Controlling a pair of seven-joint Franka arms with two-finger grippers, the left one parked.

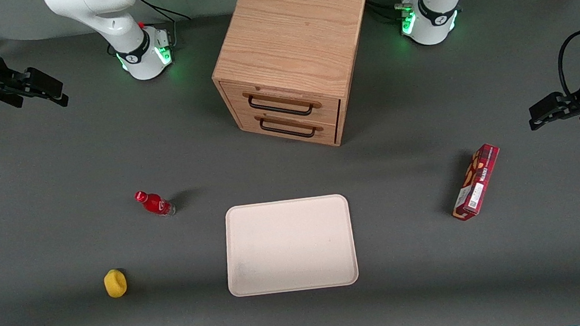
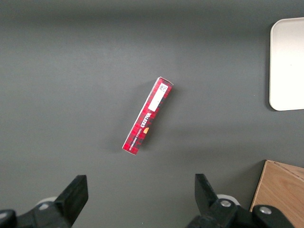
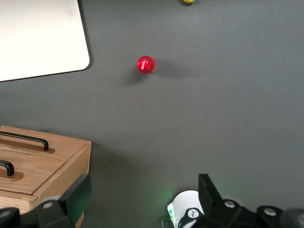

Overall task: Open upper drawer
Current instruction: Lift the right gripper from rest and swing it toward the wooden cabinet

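The gripper (image 1: pixel 52 93) is being held wide open, high above the tabletop's (image 1: pixel 56 164) working-arm edge; the upper drawer (image 1: pixel 284 104) is being kept fully closed.

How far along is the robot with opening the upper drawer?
Nothing looks done yet: the upper drawer sits flush in the wooden cabinet, as does the lower drawer. Nothing is in hand either; the gripper hangs open and empty at the working arm's end of the table, well away from the cabinet. Still left: reaching the black wire handle, gripping it and pulling.
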